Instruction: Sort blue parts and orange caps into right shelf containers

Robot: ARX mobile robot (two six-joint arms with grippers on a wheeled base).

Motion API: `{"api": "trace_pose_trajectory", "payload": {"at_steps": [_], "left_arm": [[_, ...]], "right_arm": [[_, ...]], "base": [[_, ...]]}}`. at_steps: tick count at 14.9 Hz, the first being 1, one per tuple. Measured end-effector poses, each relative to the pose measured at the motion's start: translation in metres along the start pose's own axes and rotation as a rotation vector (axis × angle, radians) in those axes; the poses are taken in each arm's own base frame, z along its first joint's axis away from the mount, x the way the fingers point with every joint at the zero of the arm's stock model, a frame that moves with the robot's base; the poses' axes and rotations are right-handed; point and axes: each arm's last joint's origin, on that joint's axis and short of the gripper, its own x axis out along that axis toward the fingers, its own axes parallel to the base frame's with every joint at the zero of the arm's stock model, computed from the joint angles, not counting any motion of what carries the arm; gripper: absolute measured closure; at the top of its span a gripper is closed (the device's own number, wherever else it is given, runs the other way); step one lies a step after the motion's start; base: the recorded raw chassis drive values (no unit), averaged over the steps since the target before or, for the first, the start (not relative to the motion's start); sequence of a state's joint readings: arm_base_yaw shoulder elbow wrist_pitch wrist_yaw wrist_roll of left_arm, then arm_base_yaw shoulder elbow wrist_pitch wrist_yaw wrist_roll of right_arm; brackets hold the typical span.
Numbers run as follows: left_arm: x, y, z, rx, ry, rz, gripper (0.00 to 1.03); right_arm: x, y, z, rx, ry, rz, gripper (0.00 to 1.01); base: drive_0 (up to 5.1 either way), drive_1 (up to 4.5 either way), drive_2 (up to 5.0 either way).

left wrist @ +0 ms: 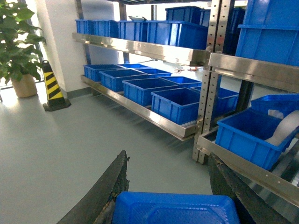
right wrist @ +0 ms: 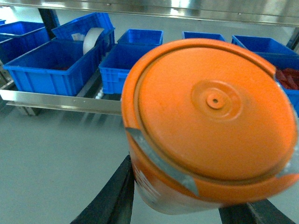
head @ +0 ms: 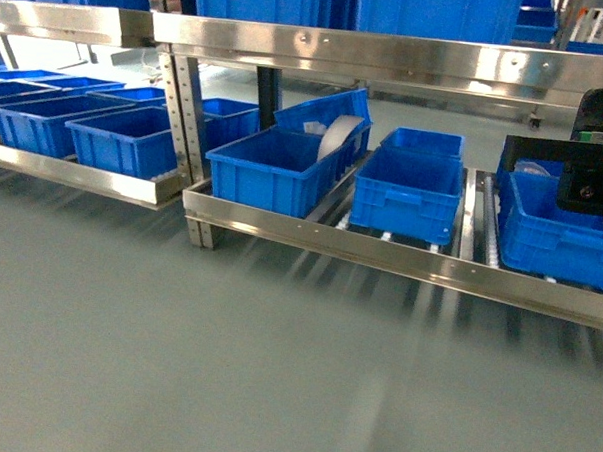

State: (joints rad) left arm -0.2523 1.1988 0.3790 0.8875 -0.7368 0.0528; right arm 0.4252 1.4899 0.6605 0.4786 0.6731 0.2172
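Closest to the right wrist camera, the right gripper (right wrist: 187, 205) is closed around an orange cap (right wrist: 210, 121), whose flat face fills most of that view. The left gripper (left wrist: 170, 186) has a blue part (left wrist: 175, 207) between its dark fingers (left wrist: 105, 191); the part seems to be held, though the contact itself is not visible. Beyond both grippers, across the grey floor (head: 225, 363), stands the lower right shelf (head: 381, 249) with its blue containers (head: 408, 196). One farther crate (right wrist: 287, 77), ahead and to the right of the cap, seems to have red or orange pieces inside. I judge both pieces are picked and carried, but neither is dropped yet; the approach and both placements remain.
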Motion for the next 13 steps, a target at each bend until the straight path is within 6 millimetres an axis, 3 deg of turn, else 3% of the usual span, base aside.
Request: {"api": "trace_pose_trajectory", "payload": {"at_steps": [13], "left_arm": [[0.0001,0.0001,0.0000,0.000,0.000,0.001,0.62]], "right_arm": [[0.0000,0.0000,0.0000,0.000,0.000,0.000,0.60]], "base": [[-1.6,-1.59,-1.6]]}}
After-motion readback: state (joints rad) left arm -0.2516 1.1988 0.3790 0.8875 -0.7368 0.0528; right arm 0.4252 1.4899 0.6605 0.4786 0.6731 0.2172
